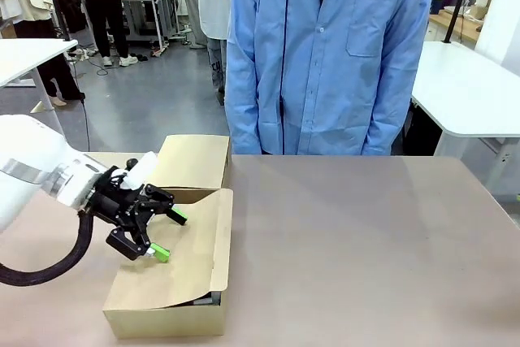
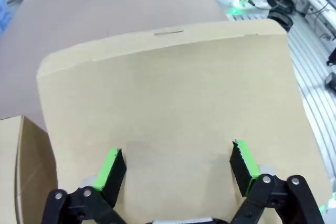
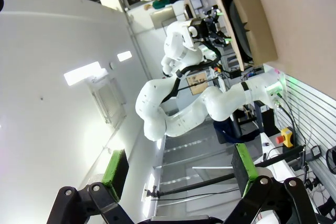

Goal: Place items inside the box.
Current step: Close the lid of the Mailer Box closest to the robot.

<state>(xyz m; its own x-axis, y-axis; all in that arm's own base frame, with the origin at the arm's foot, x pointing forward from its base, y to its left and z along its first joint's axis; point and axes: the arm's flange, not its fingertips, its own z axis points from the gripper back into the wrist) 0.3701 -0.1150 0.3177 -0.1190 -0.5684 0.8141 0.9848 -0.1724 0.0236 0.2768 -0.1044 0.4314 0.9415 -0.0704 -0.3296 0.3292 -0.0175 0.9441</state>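
Observation:
The cardboard box [image 1: 166, 314] sits at the table's front left. Its large flap [image 1: 183, 258] lies folded over the opening, and a second box [image 1: 193, 160] stands behind this one. My left gripper [image 1: 169, 235] hovers open just above the folded flap with nothing between its fingers. In the left wrist view the same gripper [image 2: 178, 163] is spread over the flap [image 2: 173, 93]. The items are hidden under the flap, except a dark sliver [image 1: 203, 301] at the box's front right gap. My right gripper [image 3: 181, 169] is open and empty, looking across the room at the box [image 3: 252, 19].
A person in a light blue shirt [image 1: 325, 54] stands at the far edge, hands out of sight. The brown table top [image 1: 366, 249] stretches bare to the right of the box. White tables [image 1: 471, 87] stand behind.

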